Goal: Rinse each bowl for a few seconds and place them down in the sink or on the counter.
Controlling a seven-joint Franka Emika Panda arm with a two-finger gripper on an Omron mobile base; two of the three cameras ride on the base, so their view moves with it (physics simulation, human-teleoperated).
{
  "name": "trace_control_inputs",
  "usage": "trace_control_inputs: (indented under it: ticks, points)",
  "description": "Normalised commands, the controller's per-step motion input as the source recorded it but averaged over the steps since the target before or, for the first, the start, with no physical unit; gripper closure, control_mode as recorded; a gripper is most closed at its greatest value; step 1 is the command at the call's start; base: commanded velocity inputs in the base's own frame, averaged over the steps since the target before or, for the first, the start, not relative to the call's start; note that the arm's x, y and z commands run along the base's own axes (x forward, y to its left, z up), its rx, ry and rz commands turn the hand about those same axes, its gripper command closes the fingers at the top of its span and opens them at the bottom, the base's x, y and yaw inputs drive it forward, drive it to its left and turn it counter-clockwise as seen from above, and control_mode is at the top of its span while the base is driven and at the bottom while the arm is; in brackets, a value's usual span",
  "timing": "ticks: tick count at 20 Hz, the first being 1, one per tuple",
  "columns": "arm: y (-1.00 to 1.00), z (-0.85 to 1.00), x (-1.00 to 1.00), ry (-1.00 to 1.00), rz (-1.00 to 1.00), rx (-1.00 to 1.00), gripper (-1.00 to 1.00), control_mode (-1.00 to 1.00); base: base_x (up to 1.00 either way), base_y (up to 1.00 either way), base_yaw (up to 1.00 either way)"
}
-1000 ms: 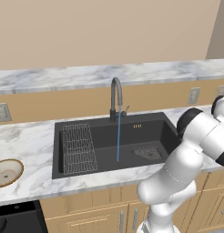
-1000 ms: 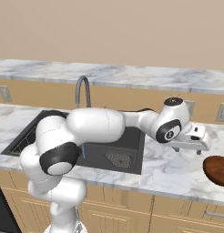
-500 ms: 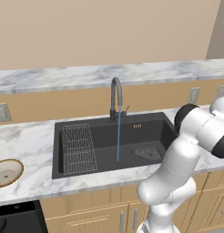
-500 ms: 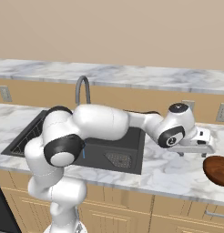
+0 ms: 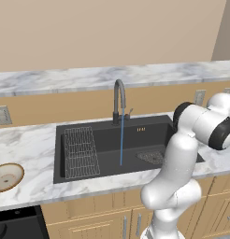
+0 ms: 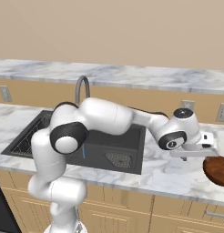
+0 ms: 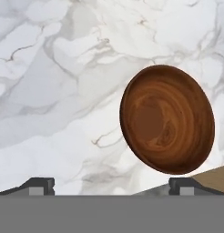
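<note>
The reddish-brown bowl point(image 7: 167, 125) is glossy, with a swirled wood-like grain, a darker flat centre and a thin dark rim. It lies empty on the white marble surface point(image 7: 63, 91), close to that surface's front edge. From the right base view the same bowl point(image 6: 217, 169) sits at the far right, well apart from the black sink point(image 6: 100, 152).

My jaws point(image 7: 110, 184) are spread wide and hold nothing (both tips peek up at the bottom of my hand view, one at each side). The bowl lies ahead of them and off toward the right-hand tip, not between them; bare marble fills the gap. In the right base view my hand hovers just left of the bowl and above it, apart from it.

Far off on the left, the tan bowl point(image 5: 7, 176) with its cream speckled inside rests on the surface beside the sink. A thin blue stream point(image 5: 121, 140) runs from the gooseneck tap point(image 5: 118, 100) into the basin.
</note>
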Motion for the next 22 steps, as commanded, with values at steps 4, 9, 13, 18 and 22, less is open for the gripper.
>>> trace_control_inputs:
  ticks: [4,9,13,18,22]
  points:
    - [-0.18,-0.08,0.0,0.03,0.06,0.02,-1.0,-1.0,0.0,0.0,0.0]
    - [-0.15,-0.08,0.0,0.04,0.03,0.01,-1.0,-1.0,0.0,0.0,0.0]
    - [-0.1,-0.11,0.01,0.04,0.01,0.0,-1.0,-1.0,0.0,0.0,0.0]
    - [-0.08,-0.14,0.02,0.04,0.02,0.0,-1.0,-1.0,0.0,0.0,0.0]
    - [-0.02,-0.18,0.03,0.04,0.02,0.0,-1.0,-1.0,0.0,0.0,0.0]
